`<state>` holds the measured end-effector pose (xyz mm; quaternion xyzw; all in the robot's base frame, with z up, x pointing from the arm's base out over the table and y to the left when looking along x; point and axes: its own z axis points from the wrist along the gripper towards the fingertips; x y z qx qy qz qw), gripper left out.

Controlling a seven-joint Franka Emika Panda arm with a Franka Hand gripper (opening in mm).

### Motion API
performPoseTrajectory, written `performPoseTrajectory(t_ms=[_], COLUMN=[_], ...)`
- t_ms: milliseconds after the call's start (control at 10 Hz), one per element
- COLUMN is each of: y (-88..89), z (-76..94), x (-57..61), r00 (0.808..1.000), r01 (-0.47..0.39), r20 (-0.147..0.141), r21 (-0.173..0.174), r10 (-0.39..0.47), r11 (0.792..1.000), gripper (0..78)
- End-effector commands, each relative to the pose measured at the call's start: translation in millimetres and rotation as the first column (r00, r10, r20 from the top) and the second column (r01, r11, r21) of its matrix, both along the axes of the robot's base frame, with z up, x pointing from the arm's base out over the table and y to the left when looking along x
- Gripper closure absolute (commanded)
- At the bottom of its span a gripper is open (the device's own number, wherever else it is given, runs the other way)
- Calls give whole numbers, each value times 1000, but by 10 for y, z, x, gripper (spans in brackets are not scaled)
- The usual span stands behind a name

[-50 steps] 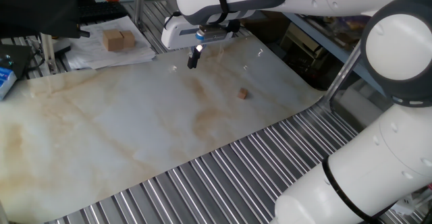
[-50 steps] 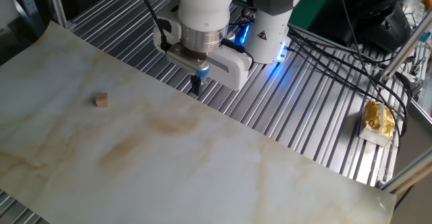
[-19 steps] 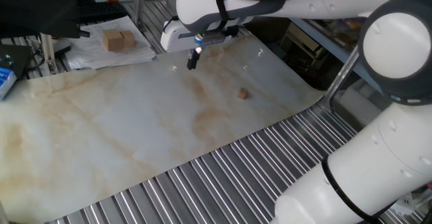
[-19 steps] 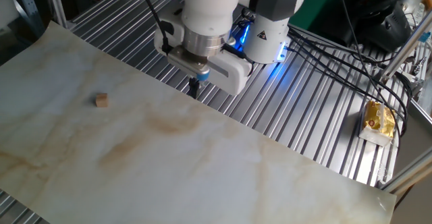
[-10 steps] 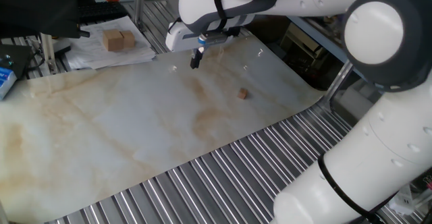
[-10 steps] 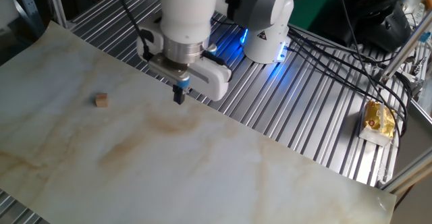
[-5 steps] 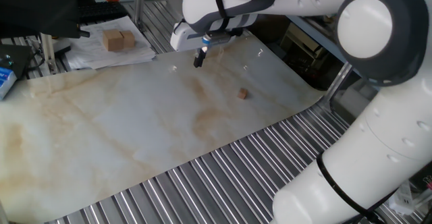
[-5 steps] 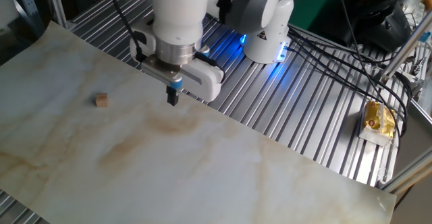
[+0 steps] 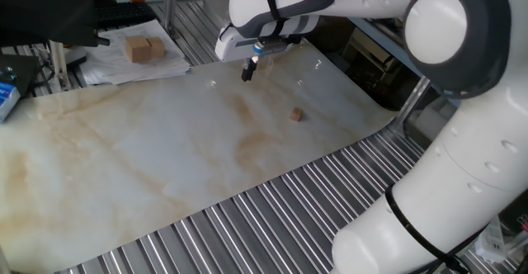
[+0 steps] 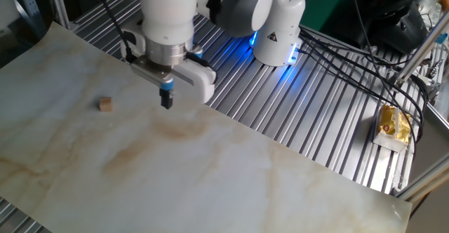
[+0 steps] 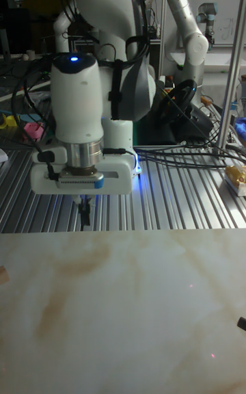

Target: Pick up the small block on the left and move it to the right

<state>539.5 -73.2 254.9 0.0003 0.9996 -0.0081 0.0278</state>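
Note:
The small block (image 9: 295, 115) is a tiny light-brown cube lying on the marbled sheet (image 9: 148, 158). In the other fixed view the small block (image 10: 105, 104) sits near the sheet's left side. My gripper (image 10: 166, 101) hangs above the sheet, in that view to the right of the block and well apart from it. Its dark fingers are pressed together with nothing between them. In one fixed view the gripper (image 9: 247, 73) is up and left of the block. The tall fixed view shows the gripper (image 11: 85, 215) pointing straight down near the sheet's far edge.
Two larger tan blocks (image 9: 144, 49) rest on papers beyond the sheet. The robot base (image 10: 277, 22) with cables stands on the ribbed metal table (image 10: 316, 114). A yellow packet (image 10: 393, 126) lies at the right edge.
The gripper has slid along the sheet's far side toward the small block, narrowing the gap. Its fingers stay together. The block has not moved.

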Motion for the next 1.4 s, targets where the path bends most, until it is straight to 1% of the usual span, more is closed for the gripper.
performPoseTrajectory(t_ms=[100, 300, 400, 500, 600, 1100, 1300, 1400], y=[-205, -298, -298, -379, -406, -411, -441, -483], z=[-21, -33, -33, -57, -61, -58, -48, -34], x=[43, 51, 51, 60, 73, 88, 142, 211], r00=[1000, 1000, 1000, 1000, 1000, 999, 998, 998], r01=[-6, -12, -12, -19, -19, -50, -58, -66], r20=[5, 8, 8, 13, 14, 12, 9, 7], r21=[-4, -6, -6, -7, -13, -14, -18, -19], r10=[6, 12, 12, 19, 20, 50, 58, 66], r11=[1000, 1000, 1000, 1000, 1000, 999, 998, 998], gripper=[776, 776, 776, 776, 776, 776, 776, 776])
